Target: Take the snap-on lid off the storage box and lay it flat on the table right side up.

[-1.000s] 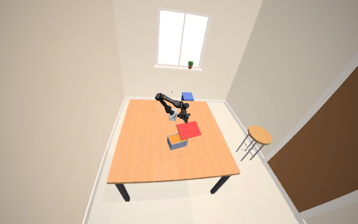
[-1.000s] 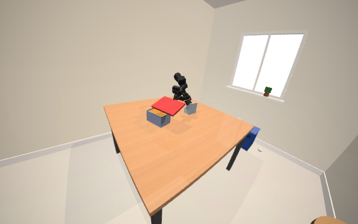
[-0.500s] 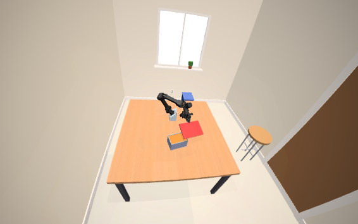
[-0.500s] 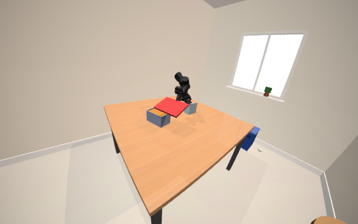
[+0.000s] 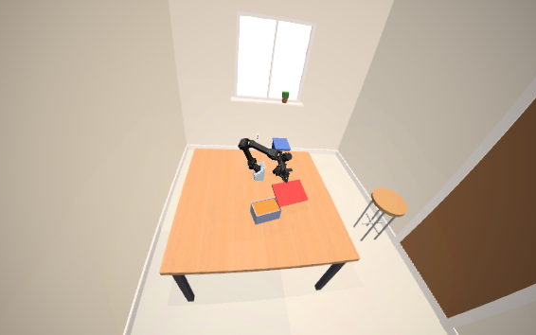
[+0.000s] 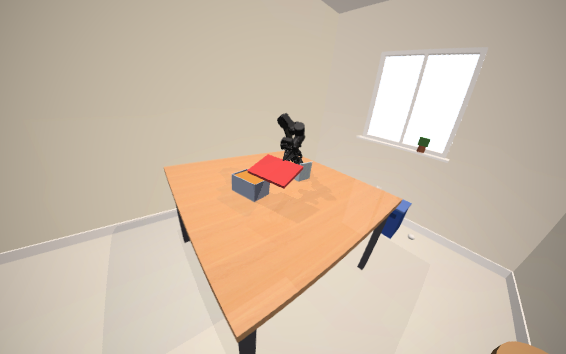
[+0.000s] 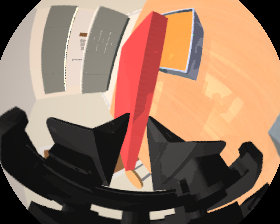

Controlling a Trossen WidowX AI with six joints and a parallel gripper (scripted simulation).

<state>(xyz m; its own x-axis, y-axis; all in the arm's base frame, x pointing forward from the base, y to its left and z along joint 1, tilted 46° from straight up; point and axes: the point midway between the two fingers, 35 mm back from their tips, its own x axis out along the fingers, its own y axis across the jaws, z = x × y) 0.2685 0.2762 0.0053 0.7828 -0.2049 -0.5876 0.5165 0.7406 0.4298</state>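
The red lid (image 5: 290,193) (image 6: 275,171) (image 7: 134,85) is in the air above the table, a little tilted, with its broad face up. It stands off to the right of the box in the top view. My gripper (image 5: 286,181) (image 7: 138,117) is shut on the lid's edge at its arm side. The grey storage box (image 5: 267,218) (image 6: 245,187) (image 7: 197,62) stands upright and uncovered on the table, with an orange surface showing inside its rim. In the exterior view, the lid's corner hides part of the box's rim.
The wooden table (image 5: 217,237) (image 6: 249,260) carries the box and the arm. A light grey-blue block-like piece (image 5: 259,175) (image 6: 304,171) stands by the arm's base. The lid's shadow falls on the table beside the box. A stool (image 5: 389,202) and a blue bin (image 5: 281,144) (image 6: 395,221) stand off the table.
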